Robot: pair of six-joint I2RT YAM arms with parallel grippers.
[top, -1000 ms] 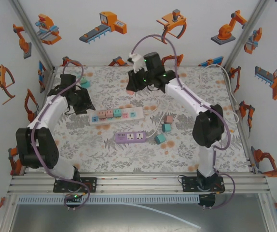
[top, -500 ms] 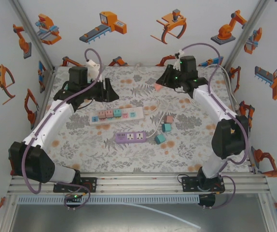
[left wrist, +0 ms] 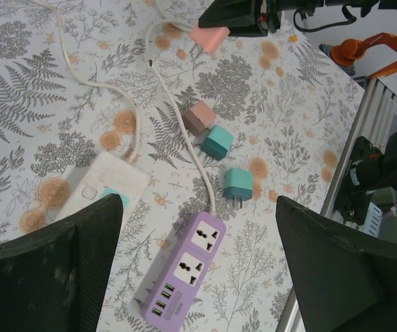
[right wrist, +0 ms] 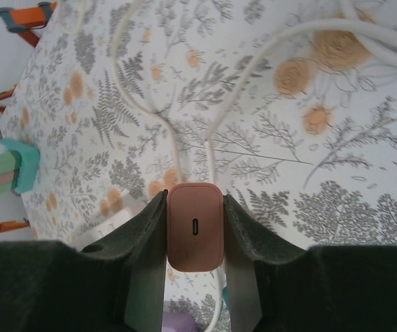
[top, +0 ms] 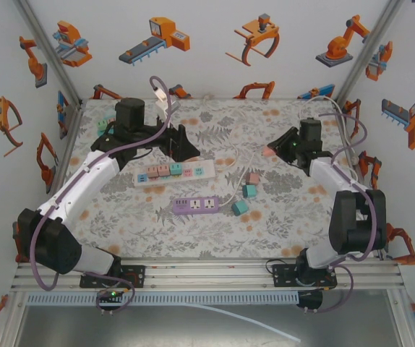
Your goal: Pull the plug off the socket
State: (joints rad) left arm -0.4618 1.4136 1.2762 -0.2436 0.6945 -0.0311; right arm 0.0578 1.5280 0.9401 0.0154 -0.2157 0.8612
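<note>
the far power strip (top: 175,171) lies across the middle of the table (top: 294,231), and the near power strip (top: 195,205) lies in front of it. three loose plugs (top: 249,191) sit just right of both strips. the left gripper (top: 187,150) hangs behind the far power strip. the right gripper (top: 274,150), clamped on a plug (top: 267,152), is well to its right.

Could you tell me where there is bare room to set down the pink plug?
Free: the table in front of the purple power strip, and its far middle. Crowded: the middle, with the white power strip, cords and loose plugs.
</note>
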